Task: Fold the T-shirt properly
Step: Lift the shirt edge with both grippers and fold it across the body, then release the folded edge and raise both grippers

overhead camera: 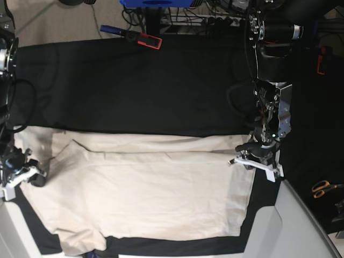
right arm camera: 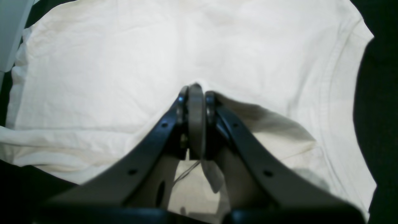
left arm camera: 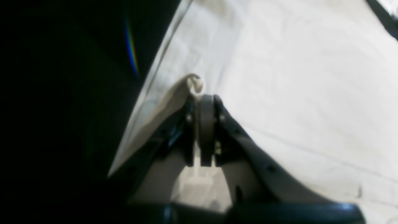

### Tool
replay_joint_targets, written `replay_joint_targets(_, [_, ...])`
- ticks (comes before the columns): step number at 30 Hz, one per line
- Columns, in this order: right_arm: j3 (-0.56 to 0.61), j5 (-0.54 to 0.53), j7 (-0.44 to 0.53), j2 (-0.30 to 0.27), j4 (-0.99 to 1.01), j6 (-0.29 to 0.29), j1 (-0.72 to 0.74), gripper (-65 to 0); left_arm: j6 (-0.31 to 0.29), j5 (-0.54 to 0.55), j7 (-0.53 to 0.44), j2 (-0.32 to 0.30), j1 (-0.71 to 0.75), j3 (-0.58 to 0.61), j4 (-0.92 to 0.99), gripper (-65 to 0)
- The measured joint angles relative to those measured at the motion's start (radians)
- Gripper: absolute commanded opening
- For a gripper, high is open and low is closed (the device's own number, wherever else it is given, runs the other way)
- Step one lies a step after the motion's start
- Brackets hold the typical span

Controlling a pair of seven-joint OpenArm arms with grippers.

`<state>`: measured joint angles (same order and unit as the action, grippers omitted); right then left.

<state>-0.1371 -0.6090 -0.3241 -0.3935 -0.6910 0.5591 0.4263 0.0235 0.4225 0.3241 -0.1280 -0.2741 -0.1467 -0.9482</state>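
Observation:
The cream T-shirt (overhead camera: 145, 193) lies spread flat across the front of the black table cloth (overhead camera: 134, 86), with a folded band along its far edge. My left gripper (overhead camera: 251, 157) is at the shirt's right end. In the left wrist view this gripper (left arm camera: 202, 96) is shut on a lifted edge of the T-shirt (left arm camera: 295, 93), and a curl of cloth pokes out above the fingertips. My right gripper (overhead camera: 22, 173) is at the shirt's left end. The right wrist view shows it (right arm camera: 196, 88) shut on a raised pinch of the T-shirt (right arm camera: 108, 77).
A red-and-blue clamp (overhead camera: 141, 38) lies at the table's far edge, with cables and a blue object (overhead camera: 156, 2) behind it. Orange-handled scissors (overhead camera: 322, 188) lie off to the right. A pale table edge (overhead camera: 290, 226) shows at the front right.

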Motion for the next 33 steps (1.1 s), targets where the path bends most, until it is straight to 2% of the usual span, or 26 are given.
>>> replay_joint_targets(5, [0.000, 0.000, 0.037, 0.000, 0.002, 0.000, 0.000, -64.5, 0.002, 0.000, -0.034, 0.000, -0.019, 0.007, 0.006, -65.0])
replay_joint_targets(13, [0.002, 0.005, 0.119, 0.020, 0.129, -0.001, 0.027, -63.5, 0.002, 0.000, -0.036, 0.001, -0.056, 0.007, 0.055, -65.0])
replay_joint_targets(15, [0.002, 0.003, 0.155, 0.026, 0.129, -0.001, 0.030, -58.2, 0.001, 0.000, -0.036, -0.001, -0.065, 0.007, 0.076, -65.0])
replay_joint_targets(17, [0.002, 0.003, 0.195, 0.032, 0.129, -0.001, 0.032, -47.0, 0.000, 0.000, -0.037, 0.000, -0.072, 0.003, 0.082, -65.0])
replay_joint_targets(18, [0.002, 0.003, 0.214, 0.034, 0.129, -0.001, 0.033, -39.9, 0.000, 0.000, -0.038, -0.001, -0.072, 0.002, 0.082, -61.2])
replay_joint_targets(19, [0.002, 0.003, 0.239, 0.034, 0.129, 0.000, 0.033, -31.2, -0.001, 0.000, -0.061, -0.006, -0.072, 0.003, 0.082, -51.2])
replay_joint_targets(21, [0.002, 0.001, 0.254, 0.032, 0.129, -0.002, 0.033, -18.0, 0.003, 0.000, -0.129, -0.014, -0.075, 0.002, 0.088, -33.7])
replay_joint_targets(22, [0.001, -0.003, 0.254, 0.031, 0.129, -0.001, 0.033, -13.8, 0.004, -0.002, -0.158, -0.020, -0.080, 0.003, 0.092, -24.7])
replay_joint_targets(23, [-0.001, -0.003, 0.253, 0.031, 0.129, -0.001, 0.033, -12.9, -0.001, 0.000, -0.185, -0.026, -0.090, 0.004, 0.103, -16.1])
replay_joint_targets(25, [-0.001, -0.003, 0.253, 0.031, 0.128, -0.001, 0.033, -12.9, 0.004, 0.000, -0.209, -0.026, -0.124, 0.002, 0.144, -3.8])
replay_joint_targets(26, [-0.001, -0.003, 0.253, 0.031, 0.125, -0.001, 0.034, -12.9, 0.003, -0.002, -0.209, -0.025, -0.137, 0.002, 0.157, 0.0])
replay_joint_targets(28, [-0.005, -0.003, 0.253, 0.029, 0.101, -0.001, 0.033, -14.9, 0.000, 0.005, -0.209, -0.022, -0.151, 0.001, 0.154, 0.0])
replay_joint_targets(32, [-0.143, -0.014, 0.246, 0.018, -0.039, -0.001, -0.042, -26.0, -0.001, 0.008, -0.211, -0.020, -0.086, 0.000, 0.004, 0.0])
replay_joint_targets(33, [-0.193, -0.011, 0.200, 0.012, -0.099, -0.005, -0.084, -28.4, -0.001, 0.009, -0.209, -0.025, -0.040, 0.001, -0.069, 0.0])
